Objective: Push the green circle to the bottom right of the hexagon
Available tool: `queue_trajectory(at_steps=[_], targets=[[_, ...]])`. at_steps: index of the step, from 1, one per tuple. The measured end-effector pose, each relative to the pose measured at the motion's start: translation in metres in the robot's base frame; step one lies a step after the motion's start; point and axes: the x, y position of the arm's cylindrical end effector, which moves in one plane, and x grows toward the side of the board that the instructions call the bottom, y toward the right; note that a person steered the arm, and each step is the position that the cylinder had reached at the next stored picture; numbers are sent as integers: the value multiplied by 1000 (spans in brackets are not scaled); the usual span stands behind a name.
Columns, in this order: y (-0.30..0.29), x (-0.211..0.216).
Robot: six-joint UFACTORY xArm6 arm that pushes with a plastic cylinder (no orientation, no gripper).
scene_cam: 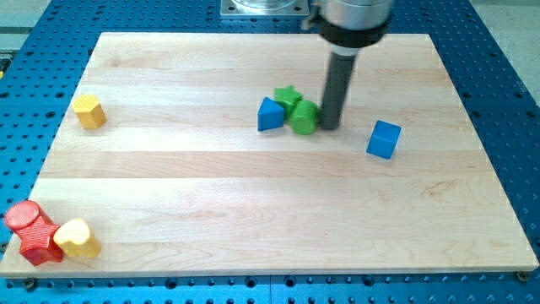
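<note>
In the camera view, my tip (329,127) stands touching the right side of the green circle (304,118), a little above the middle of the desk (253,186) and toward its right half. The rod carries no fingers, so nothing is open, shut or held; it only pushes. The green circle sits pressed against a green star (288,95) just behind it and a blue triangular block (270,114) on its left. The yellow hexagon (89,111) lies far off near the desk's left edge, upper part. A blue cube (384,139) rests apart to the right; near the bottom left corner sit two red blocks (32,232) and a yellow one (77,239), shapes unclear. The risk I judge: pushing leftward from here drives the circle into the blue block and the star, so all three travel together, or the round circle slips off my tip sideways. A long push could also nudge the hexagon itself.
</note>
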Motion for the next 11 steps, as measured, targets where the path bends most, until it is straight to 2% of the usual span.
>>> queue_trajectory(at_steps=[2,3,4,5,6,8,9,10,11], targets=[[-119,1],[-75,17],[-78,110],[-196,210],[-266,195],[-272,163],[-279,122],[-293,145],[-327,133]])
